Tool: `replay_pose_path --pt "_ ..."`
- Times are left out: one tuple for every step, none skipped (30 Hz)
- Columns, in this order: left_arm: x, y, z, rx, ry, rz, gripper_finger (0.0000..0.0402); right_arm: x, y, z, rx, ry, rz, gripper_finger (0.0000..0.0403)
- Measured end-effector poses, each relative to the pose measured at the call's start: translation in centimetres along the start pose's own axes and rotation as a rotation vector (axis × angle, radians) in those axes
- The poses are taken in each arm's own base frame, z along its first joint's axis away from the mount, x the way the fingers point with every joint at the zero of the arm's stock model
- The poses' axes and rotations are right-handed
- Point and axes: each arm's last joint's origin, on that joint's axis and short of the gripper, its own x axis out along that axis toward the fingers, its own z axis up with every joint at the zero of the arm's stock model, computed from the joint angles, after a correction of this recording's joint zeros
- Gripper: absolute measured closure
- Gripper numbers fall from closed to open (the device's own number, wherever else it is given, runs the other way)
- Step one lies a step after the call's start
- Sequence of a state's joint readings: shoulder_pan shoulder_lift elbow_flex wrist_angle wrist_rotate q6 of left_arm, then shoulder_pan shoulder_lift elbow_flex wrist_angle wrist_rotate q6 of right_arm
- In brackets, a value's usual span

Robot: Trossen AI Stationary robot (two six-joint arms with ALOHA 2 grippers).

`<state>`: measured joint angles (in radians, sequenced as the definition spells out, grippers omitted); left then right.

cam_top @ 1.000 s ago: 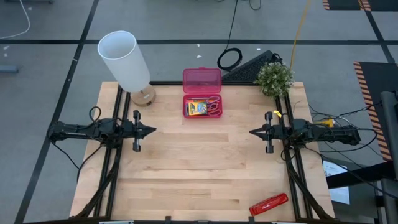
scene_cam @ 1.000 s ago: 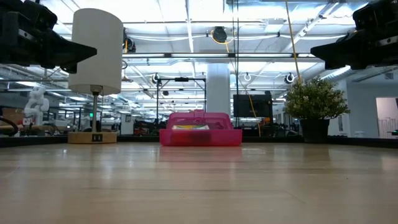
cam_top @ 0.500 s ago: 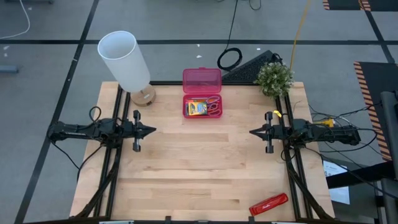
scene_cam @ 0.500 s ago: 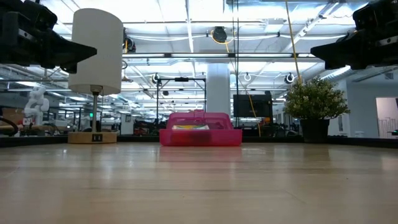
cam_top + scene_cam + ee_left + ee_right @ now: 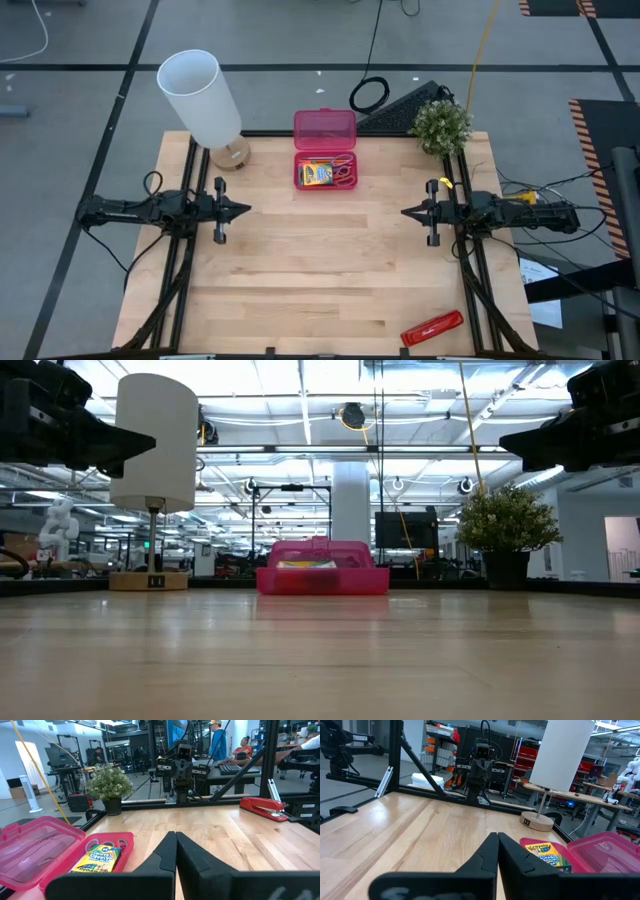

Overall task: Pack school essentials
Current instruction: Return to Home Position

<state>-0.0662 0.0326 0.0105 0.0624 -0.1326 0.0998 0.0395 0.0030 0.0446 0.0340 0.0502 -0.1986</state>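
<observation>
Both arms are parked at the sides of the wooden table (image 5: pixel 320 270), facing each other across the middle. The left gripper (image 5: pixel 243 210) sits by the left edge with its fingers pressed together, nothing between them, and the right gripper (image 5: pixel 407 212) mirrors it by the right edge, fingers also pressed together and empty.

The school stuff is at the back middle of the table inside the open pink case (image 5: pixel 325 172). Its lid (image 5: pixel 324 130) is flipped back toward the far edge. In the tray you can see the yellow-green crayon box (image 5: pixel 317 174) on the left side and red-handled scissors (image 5: pixel 343 171) lying right beside it. The left wrist view shows the crayon box (image 5: pixel 97 859) lying flat in the tray, with the scissor handles just past it.

A white lamp (image 5: pixel 200 98) stands at the back left corner, and a small potted plant (image 5: pixel 441 126) at the back right. A red stapler (image 5: pixel 432 328) lies near the front right corner, well apart from the case.
</observation>
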Motion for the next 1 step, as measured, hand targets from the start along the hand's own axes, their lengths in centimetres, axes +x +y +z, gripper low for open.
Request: replay_pose_path --pt "0.00 0.00 0.00 0.000 0.000 0.000 0.0398 0.00 0.00 0.00 0.000 0.000 0.000 0.0403"
